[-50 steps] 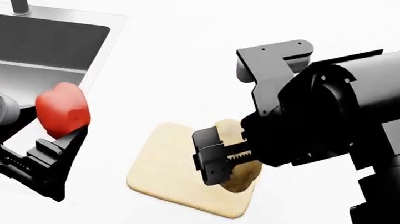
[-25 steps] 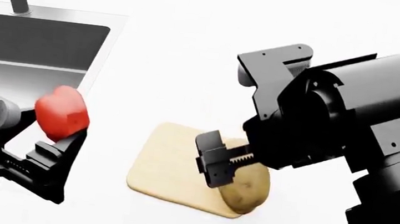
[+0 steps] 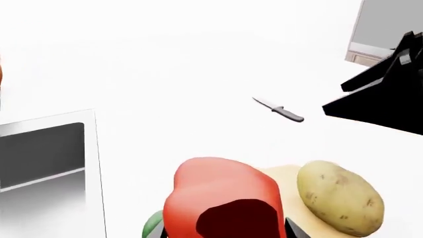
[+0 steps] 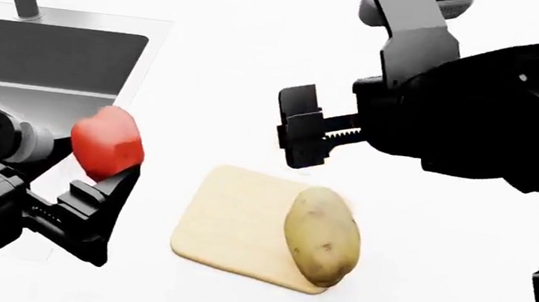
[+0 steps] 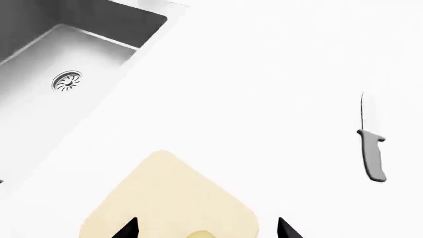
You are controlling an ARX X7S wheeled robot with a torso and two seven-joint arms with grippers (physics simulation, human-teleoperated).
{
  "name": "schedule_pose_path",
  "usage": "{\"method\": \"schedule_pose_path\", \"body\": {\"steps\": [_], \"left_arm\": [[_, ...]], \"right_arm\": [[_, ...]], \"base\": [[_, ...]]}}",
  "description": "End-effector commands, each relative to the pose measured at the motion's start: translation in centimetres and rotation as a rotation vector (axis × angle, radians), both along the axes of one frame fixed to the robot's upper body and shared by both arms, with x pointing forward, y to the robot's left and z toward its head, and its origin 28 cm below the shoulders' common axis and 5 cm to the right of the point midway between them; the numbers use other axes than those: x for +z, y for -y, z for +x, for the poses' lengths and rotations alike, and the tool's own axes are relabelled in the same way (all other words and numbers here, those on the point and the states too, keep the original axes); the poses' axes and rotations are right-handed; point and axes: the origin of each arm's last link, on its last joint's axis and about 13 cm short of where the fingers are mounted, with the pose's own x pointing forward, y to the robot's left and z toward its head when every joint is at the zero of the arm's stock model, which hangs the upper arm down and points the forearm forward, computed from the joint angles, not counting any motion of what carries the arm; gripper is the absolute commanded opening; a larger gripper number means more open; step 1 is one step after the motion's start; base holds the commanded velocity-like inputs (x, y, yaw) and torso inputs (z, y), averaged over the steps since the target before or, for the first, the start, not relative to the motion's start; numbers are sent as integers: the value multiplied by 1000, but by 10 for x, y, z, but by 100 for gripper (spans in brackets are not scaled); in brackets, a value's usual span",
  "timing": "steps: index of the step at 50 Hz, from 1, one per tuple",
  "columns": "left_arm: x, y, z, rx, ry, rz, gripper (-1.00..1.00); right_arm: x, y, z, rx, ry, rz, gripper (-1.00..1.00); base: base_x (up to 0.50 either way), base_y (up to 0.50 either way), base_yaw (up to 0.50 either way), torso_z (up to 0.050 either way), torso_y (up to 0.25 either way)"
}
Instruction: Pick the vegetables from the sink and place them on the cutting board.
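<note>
The potato (image 4: 322,235) lies on the cutting board's (image 4: 227,222) right edge; the board's left half is bare. The right gripper (image 4: 302,128) hangs spread and empty above the board; the left gripper (image 4: 106,179) clamps the bell pepper (image 4: 107,141) left of the board.

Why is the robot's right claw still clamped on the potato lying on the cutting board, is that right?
Not quite. In the head view the right claw is open and lifted clear; the potato lies free on the cutting board.

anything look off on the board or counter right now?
Only minor: the potato lies at the cutting board's right edge, its end overhanging the counter. Knife lies flat, well clear. The pepper is in the left gripper, not yet placed.
</note>
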Motion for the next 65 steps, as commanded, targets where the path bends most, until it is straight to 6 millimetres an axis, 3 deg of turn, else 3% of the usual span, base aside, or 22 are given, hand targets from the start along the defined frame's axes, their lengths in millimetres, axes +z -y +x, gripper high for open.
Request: {"method": "schedule_pose_path", "body": {"steps": [1,11,18,37,50,60,61,65], "left_arm": [[8,26,14,-109,-19,36,-100],[13,53,43,-219,-83,86,-100],[0,65,64,-228,-146,135,-100],[-22,70,83,-157,-203,185,-100],[-38,72,81,-156,-247,223,-100],[-33,73,79,-166,-249,218,-100],[-32,73,78,-167,-248,218,100],[-28,73,79,-160,-244,213,100]], "right_arm": [[20,23,-24,-99,233,116,100],[36,38,-46,-122,282,187,100],[35,42,-54,-127,272,190,100],[40,41,-61,-101,265,235,100],[32,40,-63,-93,242,249,100],[26,42,-63,-100,231,245,100],[25,43,-64,-101,231,244,100],[24,43,-65,-105,230,242,100]], "base": [[0,0,0,0,0],[0,0,0,0,0],[0,0,0,0,1],[0,0,0,0,0],[0,0,0,0,0],[0,0,0,0,1],[0,0,0,0,0],[0,0,0,0,0]]}}
